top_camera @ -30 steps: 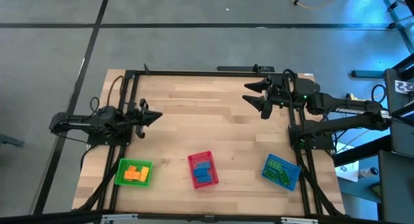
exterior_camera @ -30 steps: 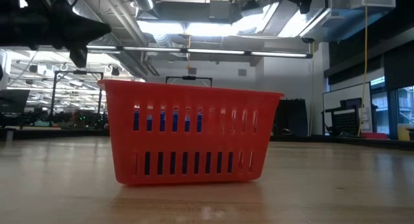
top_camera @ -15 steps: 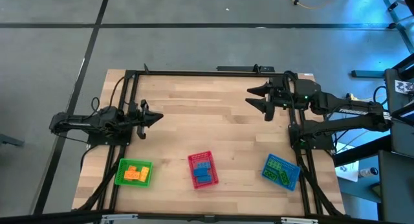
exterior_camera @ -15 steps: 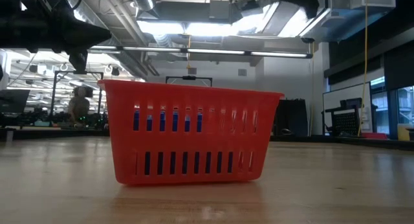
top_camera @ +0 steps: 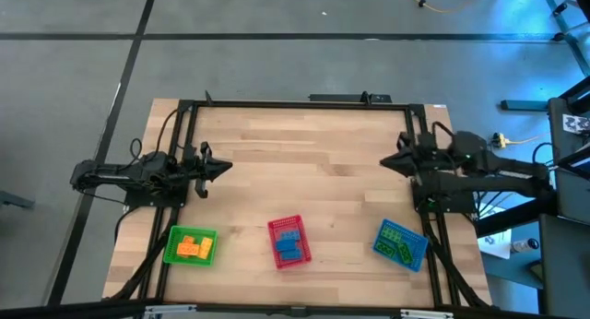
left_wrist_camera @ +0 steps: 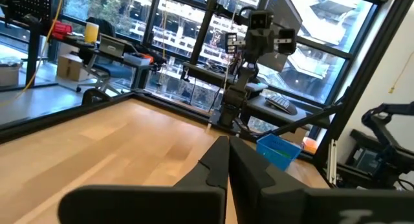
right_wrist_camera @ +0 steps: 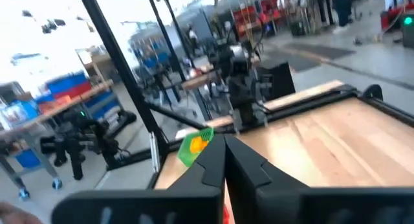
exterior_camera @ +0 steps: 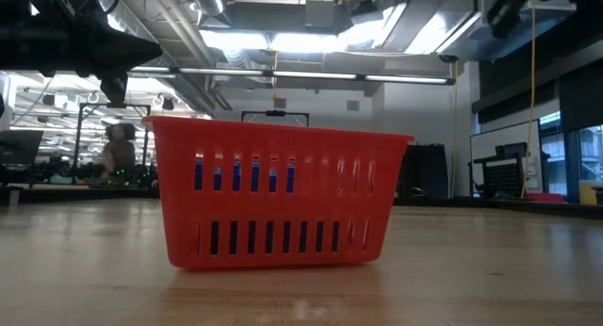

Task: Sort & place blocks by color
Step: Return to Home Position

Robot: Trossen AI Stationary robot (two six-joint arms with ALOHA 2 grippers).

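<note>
Blocks (top_camera: 191,247) are sitting sorted; my right gripper (top_camera: 387,162), closed empty, is retreating to the worktop's (top_camera: 304,162) right edge, left gripper (top_camera: 225,167) waiting closed opposite.

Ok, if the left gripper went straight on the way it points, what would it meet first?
Only open air over the table lies just ahead of the left gripper. First in line looks to be the right gripper, facing it from the far side, though their heights may differ.

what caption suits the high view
Blocks sorted into green tray, red tray, blue tray; left hand and right hand shut.
</note>
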